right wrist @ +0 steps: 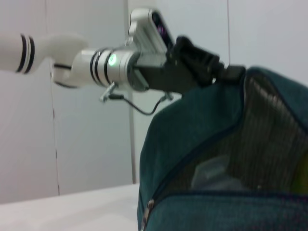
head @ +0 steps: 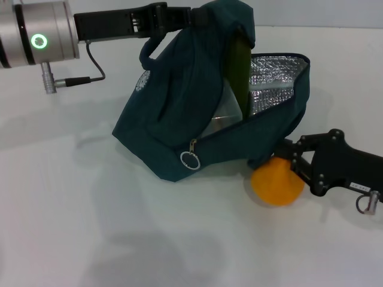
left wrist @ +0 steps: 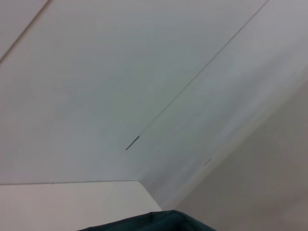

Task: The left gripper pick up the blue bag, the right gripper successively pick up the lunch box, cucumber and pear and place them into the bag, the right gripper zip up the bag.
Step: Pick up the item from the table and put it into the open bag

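Head view: blue bag [head: 173, 113] hanging from left gripper [head: 179, 18], clamped on its top, mouth open. Right gripper [head: 287, 161] pinching pear [head: 276, 181] on table beside bag. I'd worry pear snags zipper edge, 1 bump swings bag.
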Available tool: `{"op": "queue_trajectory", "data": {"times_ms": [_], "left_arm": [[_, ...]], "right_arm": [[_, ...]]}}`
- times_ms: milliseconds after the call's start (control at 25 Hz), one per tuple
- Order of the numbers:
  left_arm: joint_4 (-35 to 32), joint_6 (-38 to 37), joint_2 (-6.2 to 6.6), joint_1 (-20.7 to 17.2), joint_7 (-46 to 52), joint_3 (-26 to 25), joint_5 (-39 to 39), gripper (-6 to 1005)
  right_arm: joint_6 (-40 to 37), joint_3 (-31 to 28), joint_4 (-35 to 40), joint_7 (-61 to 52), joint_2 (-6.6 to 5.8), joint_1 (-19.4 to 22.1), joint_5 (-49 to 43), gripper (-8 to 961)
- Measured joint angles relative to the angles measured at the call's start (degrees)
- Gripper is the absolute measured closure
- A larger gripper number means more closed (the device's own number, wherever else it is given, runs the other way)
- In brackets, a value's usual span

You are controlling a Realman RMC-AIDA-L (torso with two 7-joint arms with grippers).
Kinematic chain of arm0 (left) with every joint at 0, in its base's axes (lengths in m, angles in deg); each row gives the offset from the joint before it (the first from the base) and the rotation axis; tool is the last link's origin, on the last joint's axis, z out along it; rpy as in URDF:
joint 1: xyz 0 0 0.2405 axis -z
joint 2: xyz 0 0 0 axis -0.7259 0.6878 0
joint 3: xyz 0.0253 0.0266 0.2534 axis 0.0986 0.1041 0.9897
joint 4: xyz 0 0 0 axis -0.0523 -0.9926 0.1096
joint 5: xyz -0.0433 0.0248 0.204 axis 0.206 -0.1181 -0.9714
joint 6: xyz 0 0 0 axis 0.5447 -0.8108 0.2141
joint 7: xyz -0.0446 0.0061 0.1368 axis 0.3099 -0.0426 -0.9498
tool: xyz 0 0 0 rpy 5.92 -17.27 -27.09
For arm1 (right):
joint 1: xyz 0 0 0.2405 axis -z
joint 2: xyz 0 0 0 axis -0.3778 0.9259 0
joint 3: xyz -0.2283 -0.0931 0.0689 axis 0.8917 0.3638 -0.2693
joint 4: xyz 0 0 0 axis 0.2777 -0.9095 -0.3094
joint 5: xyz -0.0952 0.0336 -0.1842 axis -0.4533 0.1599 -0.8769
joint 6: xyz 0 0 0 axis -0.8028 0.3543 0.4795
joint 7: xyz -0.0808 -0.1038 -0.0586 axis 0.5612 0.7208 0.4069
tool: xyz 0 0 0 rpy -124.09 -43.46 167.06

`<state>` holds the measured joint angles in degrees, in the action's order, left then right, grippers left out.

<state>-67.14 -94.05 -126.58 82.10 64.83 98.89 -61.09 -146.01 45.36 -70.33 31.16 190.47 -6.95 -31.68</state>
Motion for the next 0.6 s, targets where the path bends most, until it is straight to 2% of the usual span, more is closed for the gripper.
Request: {"op": "queue_trajectory", "data": {"times_ms": [280,600], "left_arm": [[0.0,0.0,0.18,-0.1,0.0,0.0,0.0,931],[0.0,0.0,0.3,0.0,-0.5,-0.1,0.1,931]], "right_arm": [[-5.8,-0.2,0.7,-0.1,-0.52,2.1,4.1,906],[-7.4,-0.1,0.8,-1.4,-0.73,2.3,4.5,896]]}}
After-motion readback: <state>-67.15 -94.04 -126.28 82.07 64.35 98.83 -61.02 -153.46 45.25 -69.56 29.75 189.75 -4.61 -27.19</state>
